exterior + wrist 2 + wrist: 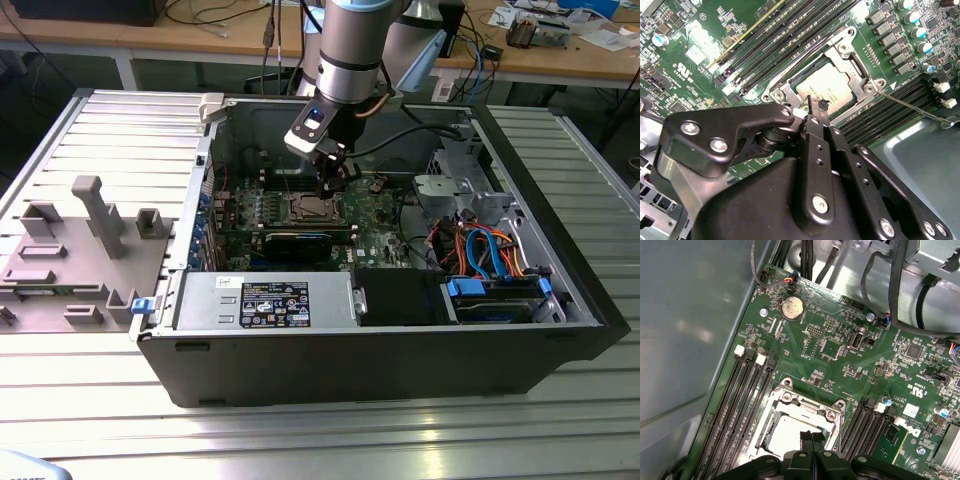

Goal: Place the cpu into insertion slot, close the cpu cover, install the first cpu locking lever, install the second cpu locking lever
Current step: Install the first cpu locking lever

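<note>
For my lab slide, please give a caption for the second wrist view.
Shut end effector poised over the edge of the cpu, which lies framed by the cpu cover.

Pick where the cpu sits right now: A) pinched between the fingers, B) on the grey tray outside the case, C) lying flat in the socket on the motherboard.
C: in the second wrist view the cpu lies flat amid the green motherboard, ringed by the cpu cover.
</note>
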